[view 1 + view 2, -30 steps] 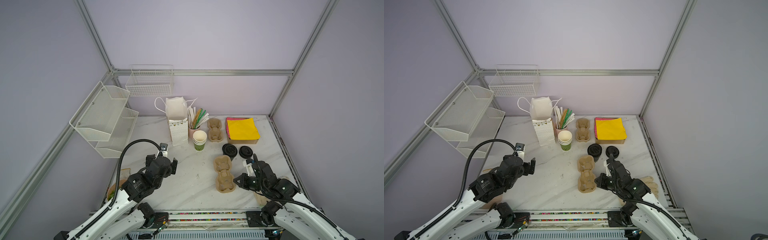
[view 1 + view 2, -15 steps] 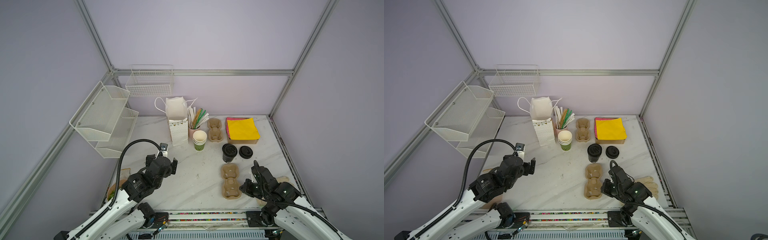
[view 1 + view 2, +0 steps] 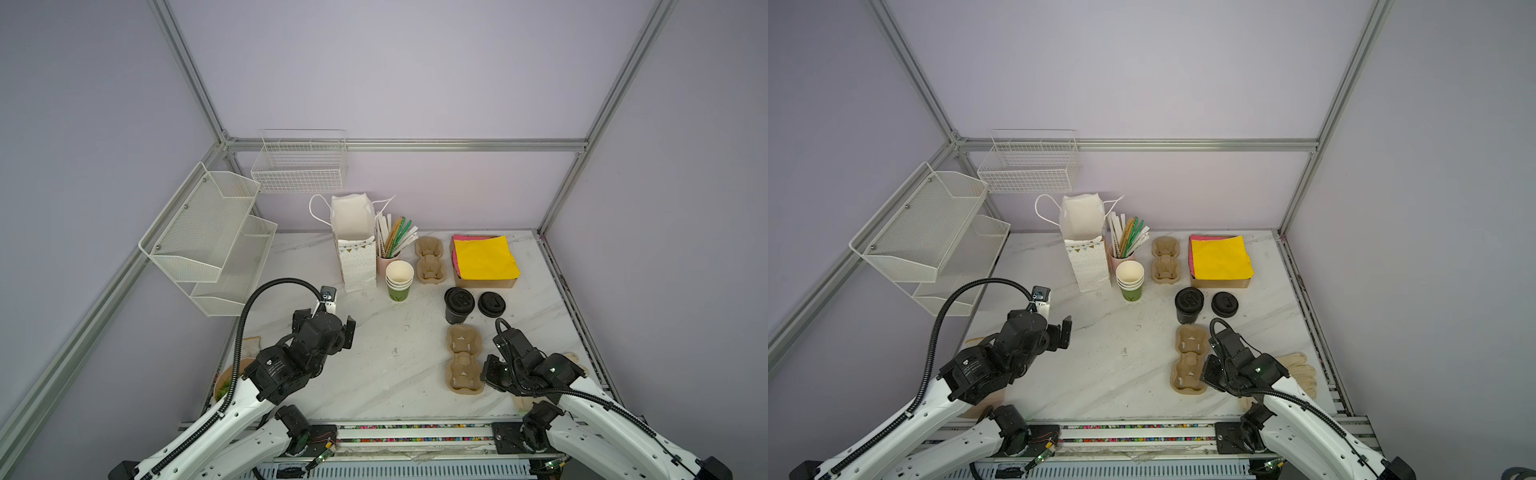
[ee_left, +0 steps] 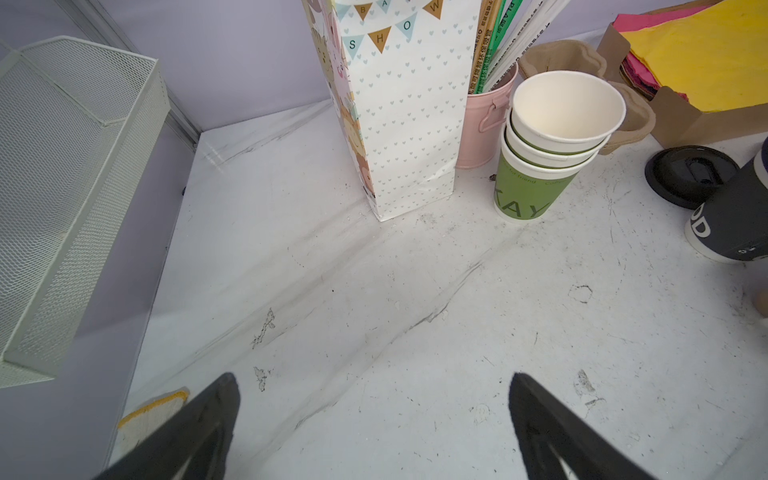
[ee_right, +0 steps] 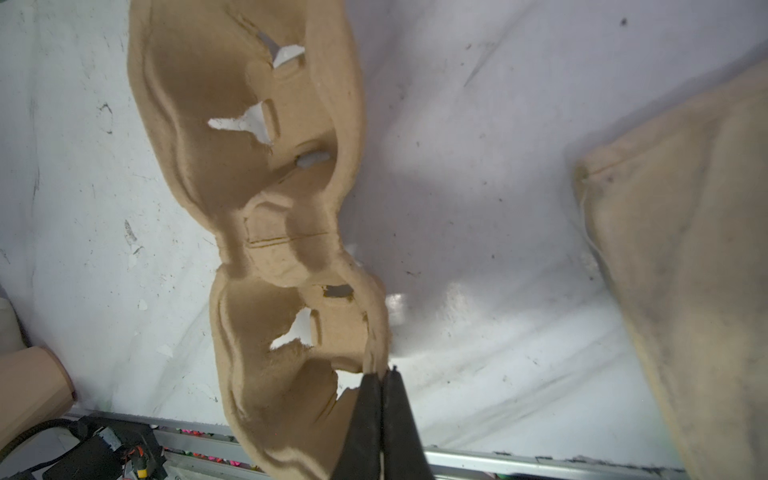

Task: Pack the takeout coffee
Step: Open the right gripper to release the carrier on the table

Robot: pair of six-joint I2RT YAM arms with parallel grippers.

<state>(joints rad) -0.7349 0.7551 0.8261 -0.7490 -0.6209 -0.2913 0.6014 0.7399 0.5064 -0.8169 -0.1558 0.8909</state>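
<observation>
The right gripper (image 5: 380,374) is clamped on the rim of the carrier (image 3: 463,361), at the right edge of its near pocket. The carrier lies flat, its near end close to the front edge of the table (image 3: 395,386). A glove (image 3: 1300,372) lies just right of that arm. The coffee cup (image 3: 459,305), dark and capped with a black lid, stands upright just beyond the carrier's far end, with a loose lid (image 3: 491,304) beside it. The left gripper (image 4: 372,376) hangs with jaws spread wide over bare marble. Open tabletop runs from it to the carrier and the bag (image 3: 357,257).
</observation>
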